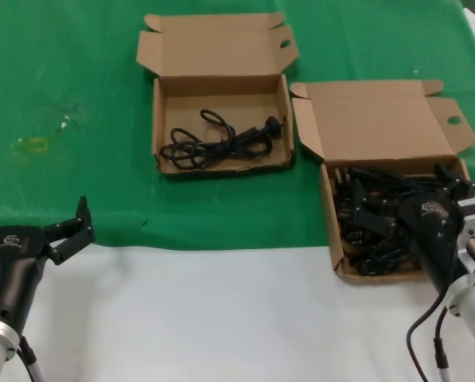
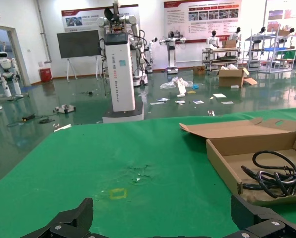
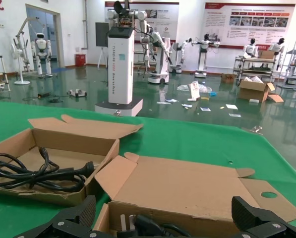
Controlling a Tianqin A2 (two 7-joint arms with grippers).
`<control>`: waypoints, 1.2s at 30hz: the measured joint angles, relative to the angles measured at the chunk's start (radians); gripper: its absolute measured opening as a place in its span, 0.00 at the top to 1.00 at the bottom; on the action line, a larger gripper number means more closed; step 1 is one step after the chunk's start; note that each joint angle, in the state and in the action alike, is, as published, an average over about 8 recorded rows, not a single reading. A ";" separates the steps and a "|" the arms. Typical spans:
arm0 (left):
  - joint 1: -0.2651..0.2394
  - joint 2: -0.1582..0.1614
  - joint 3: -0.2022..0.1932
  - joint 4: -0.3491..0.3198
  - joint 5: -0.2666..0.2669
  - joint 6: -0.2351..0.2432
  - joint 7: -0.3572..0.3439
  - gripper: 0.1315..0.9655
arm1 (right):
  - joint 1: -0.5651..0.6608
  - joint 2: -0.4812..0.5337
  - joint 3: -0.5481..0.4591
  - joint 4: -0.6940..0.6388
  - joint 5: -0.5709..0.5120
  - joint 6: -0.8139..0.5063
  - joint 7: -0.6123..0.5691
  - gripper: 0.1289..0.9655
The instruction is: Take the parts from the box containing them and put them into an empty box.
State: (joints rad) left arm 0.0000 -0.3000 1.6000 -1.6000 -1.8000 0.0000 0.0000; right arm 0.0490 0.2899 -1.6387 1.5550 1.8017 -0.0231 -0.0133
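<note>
**Right gripper above the cable box, left gripper waiting at the near left edge**

At the near left edge of the table, over the white strip, the left gripper (image 1: pixel 34 225) hangs with its fingers spread wide and nothing between them; its arm runs off the bottom corner. The two dark fingertips show in its wrist view.

Near the right edge, the right gripper (image 1: pixel 452 185) hovers over the squarer box (image 1: pixel 330 211), which holds a dark tangle of black cables (image 1: pixel 372 219). The arm's body covers much of that box's right half, and the near right corner is cut off behind it. The fingers look parted over the cables, but black on black hides whether any cable is pinched. In its wrist view only the finger ends and a sliver of cable appear below the raised lid (image 3: pixel 187 186).

Farther back, near the middle of the green cloth (image 1: pixel 70 79), the wider box (image 1: pixel 223 167) lies open with one coiled black power cord (image 1: pixel 217 142) in it.
</note>
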 joint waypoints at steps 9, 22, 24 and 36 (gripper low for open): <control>0.000 0.000 0.000 0.000 0.000 0.000 0.000 0.00 | 0.000 0.000 0.000 0.000 0.000 0.000 0.000 0.00; 0.000 0.000 0.000 0.000 0.000 0.000 0.000 0.00 | 0.000 0.000 0.000 0.000 0.000 0.000 0.000 0.00; 0.000 0.000 0.000 0.000 0.000 0.000 0.000 0.00 | 0.000 0.000 0.000 0.000 0.000 0.000 0.000 0.00; 0.000 0.000 0.000 0.000 0.000 0.000 0.000 0.00 | 0.000 0.000 0.000 0.000 0.000 0.000 0.000 0.00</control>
State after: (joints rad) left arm 0.0000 -0.3000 1.6000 -1.6000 -1.8000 0.0000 0.0000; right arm 0.0490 0.2899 -1.6387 1.5550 1.8017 -0.0231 -0.0133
